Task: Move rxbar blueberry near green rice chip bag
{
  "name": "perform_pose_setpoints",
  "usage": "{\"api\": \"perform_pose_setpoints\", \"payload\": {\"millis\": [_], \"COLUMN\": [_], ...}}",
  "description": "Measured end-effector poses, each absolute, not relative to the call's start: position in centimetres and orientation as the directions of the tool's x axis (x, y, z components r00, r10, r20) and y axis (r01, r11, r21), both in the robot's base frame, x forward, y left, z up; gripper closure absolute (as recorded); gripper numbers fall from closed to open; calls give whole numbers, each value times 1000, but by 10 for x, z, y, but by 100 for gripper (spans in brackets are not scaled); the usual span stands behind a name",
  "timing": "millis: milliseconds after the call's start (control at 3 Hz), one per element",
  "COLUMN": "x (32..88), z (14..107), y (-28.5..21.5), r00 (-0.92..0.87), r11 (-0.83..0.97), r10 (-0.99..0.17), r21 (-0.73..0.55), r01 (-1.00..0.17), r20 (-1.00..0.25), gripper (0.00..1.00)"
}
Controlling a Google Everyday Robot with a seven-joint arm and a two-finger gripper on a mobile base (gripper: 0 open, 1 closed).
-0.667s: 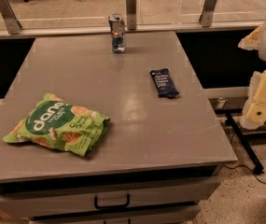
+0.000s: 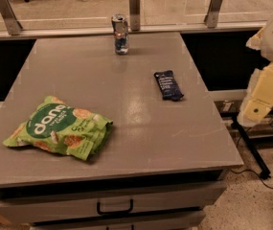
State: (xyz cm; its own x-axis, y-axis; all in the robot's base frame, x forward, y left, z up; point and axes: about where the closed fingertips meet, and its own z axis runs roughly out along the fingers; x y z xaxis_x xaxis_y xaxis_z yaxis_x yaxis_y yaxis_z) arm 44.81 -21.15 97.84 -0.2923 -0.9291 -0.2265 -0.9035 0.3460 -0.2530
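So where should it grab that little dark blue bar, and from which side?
Probably across its narrow width, at the middle, coming straight down from above: the rxbar blueberry lies flat on the table, long sides free. The tool is in view at the right edge.

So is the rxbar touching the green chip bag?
Apart. The camera view shows bare table between the rxbar and the green chip bag; the gripper is past the table's right edge.
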Motion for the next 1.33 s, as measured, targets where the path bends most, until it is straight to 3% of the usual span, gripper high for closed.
{"api": "perform_pose_setpoints", "payload": {"millis": [667,1000,1333], "x": [514,552,605], "z": [950,926,908], "y": [-197,-187,-174], "r00": [-558,-667,-772], "r11": [632,764,873], "r10": [-760,-611,-455], "r21": [-178,-96,-53], "r01": [-755,-638,-484], "r20": [-334,-427,-443], "gripper": [0,0,0]}}
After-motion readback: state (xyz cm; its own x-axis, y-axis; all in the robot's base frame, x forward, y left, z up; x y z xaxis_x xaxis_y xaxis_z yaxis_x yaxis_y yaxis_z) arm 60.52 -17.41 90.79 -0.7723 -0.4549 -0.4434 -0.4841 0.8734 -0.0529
